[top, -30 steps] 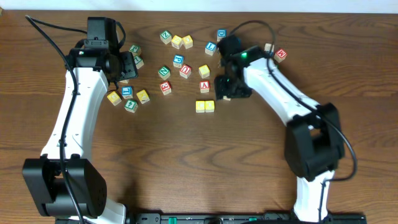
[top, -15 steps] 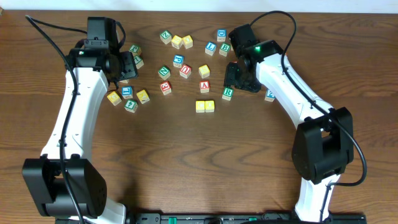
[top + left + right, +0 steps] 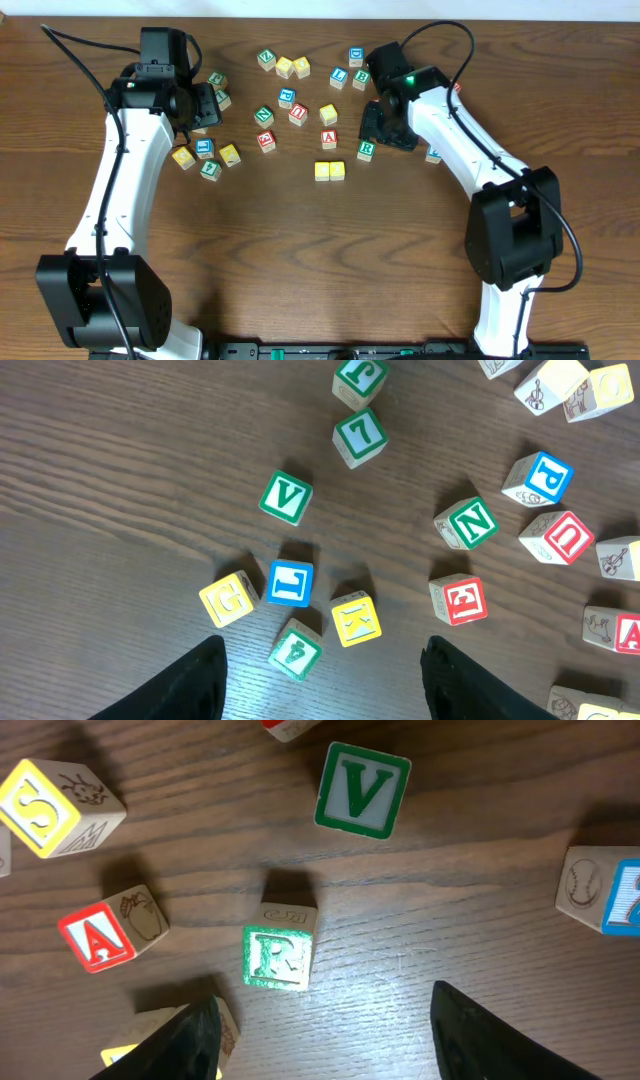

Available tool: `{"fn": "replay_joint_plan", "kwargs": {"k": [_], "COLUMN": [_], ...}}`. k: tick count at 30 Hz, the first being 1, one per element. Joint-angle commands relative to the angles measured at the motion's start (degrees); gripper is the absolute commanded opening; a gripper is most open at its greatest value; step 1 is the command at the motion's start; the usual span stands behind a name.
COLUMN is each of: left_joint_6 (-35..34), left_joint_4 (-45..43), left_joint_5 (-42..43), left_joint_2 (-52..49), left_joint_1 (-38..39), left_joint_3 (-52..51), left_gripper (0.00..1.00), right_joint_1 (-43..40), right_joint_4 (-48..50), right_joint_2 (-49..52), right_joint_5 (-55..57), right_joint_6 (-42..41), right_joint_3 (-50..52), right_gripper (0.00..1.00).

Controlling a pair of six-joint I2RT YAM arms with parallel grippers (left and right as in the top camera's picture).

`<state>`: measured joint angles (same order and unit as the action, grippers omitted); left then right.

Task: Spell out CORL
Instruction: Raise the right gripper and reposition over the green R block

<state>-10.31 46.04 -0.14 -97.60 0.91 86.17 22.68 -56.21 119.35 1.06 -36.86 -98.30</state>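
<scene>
Two yellow blocks (image 3: 330, 171) sit side by side at mid-table; their letters are too small to read. The green R block (image 3: 366, 150) stands just up and right of them, apart, and shows in the right wrist view (image 3: 280, 952) on the wood. My right gripper (image 3: 384, 132) (image 3: 330, 1055) is open and empty, beside and above the R. A blue I block (image 3: 204, 148) (image 3: 290, 582) lies in the left cluster. My left gripper (image 3: 202, 106) (image 3: 325, 695) is open and empty, hovering over that cluster.
Around the R are a red A (image 3: 110, 930), a yellow S (image 3: 55, 805) and a green V (image 3: 363, 790). By the I are a yellow G (image 3: 228, 600), a yellow K (image 3: 356, 618) and a green V (image 3: 285, 497). Several more blocks lie along the far side.
My right gripper has let go of the green R block and pulled back up and to the right, uncovering it beside the yellow pair. The left arm has not moved.
</scene>
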Motion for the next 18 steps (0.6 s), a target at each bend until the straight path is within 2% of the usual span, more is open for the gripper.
{"fn": "replay_joint_plan", "kwargs": {"k": [1,18], "left_joint_6": [0.13,0.13], "left_joint_4": [-0.04,-0.07], "left_joint_5": [0.11,0.09], "left_joint_2": [-0.55,-0.55], "left_joint_1": [-0.22,-0.22], "left_joint_3": [-0.57,-0.57], "left_gripper": [0.61,0.61], "right_joint_1": [0.28,0.37], "right_joint_4": [0.26,3.10], "right_joint_2": [2.23,3.67], "right_joint_5": [0.79,0.92], "right_joint_6": [-2.16,-4.04], "right_joint_3": [0.50,0.52], "right_gripper": [0.63,0.63]}}
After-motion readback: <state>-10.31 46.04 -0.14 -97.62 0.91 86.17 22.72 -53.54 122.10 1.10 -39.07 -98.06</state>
